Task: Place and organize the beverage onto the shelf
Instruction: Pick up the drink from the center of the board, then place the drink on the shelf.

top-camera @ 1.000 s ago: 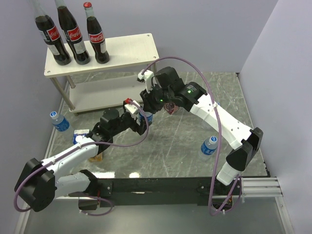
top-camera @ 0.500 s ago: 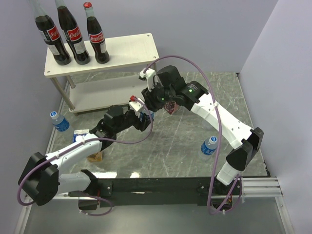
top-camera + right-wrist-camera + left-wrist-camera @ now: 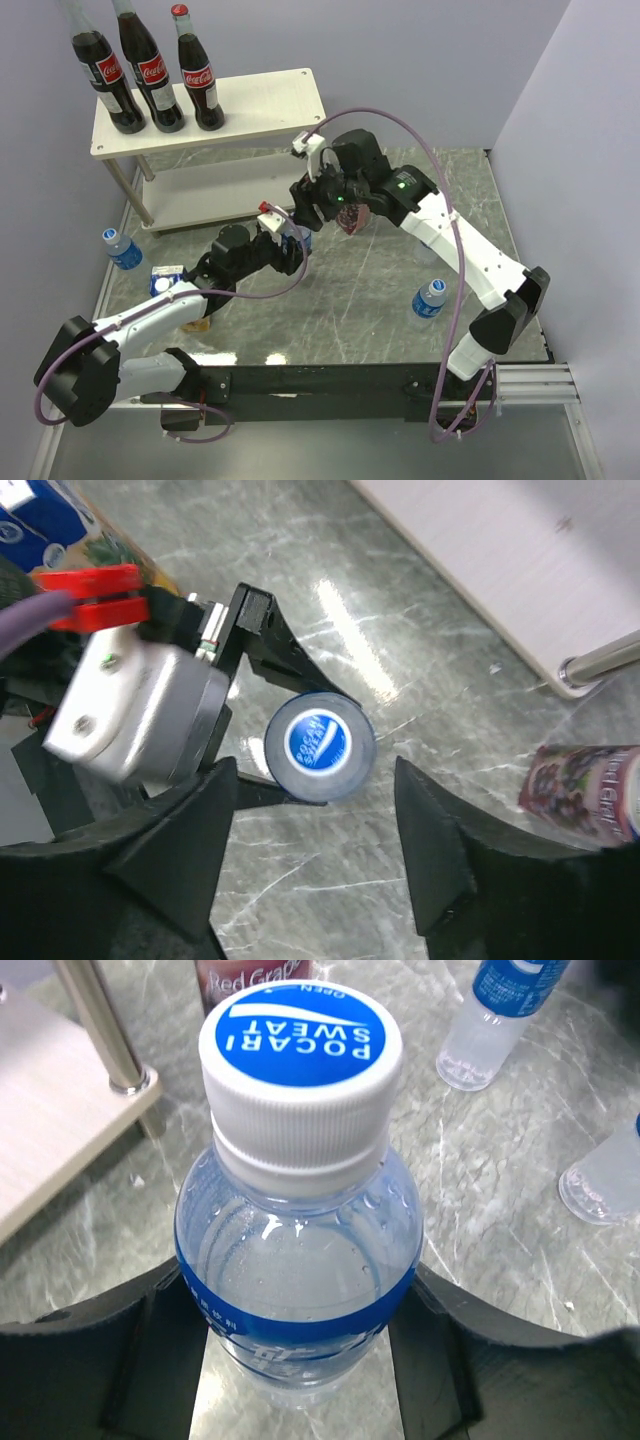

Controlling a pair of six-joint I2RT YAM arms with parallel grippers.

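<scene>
From above, you see the shelf [image 3: 270,100] at the back left of the table [image 3: 350,300], with three cola bottles [image 3: 150,75] upright on the left end of its top board. Your left gripper [image 3: 293,243] is over the middle of the table, just in front of the shelf's right end, clamped on a small water bottle [image 3: 300,240]. Your right gripper [image 3: 308,203] hangs just above and behind that bottle, and the purple carton [image 3: 350,218] shows beneath that arm. A left-side bottle [image 3: 122,248] stands near the shelf's front left leg, and a right-side bottle [image 3: 430,298] stands alone on the right of the table. The yellow carton [image 3: 166,274] lies partly hidden under your left arm.

On your left wrist view the gripped bottle fills the frame: white cap with a blue top, blue label band, and a black finger pressed against each side of it. Behind it you see a shelf leg and a corner of the lower board on the left, and two more clear bottles [image 3: 495,1010] on the right.

Your right wrist view looks straight down on the blue cap. Your right fingers [image 3: 190,860] stand wide apart on either side of it with a gap on both sides, holding nothing. The left gripper's grey body grips the bottle from the left
</scene>
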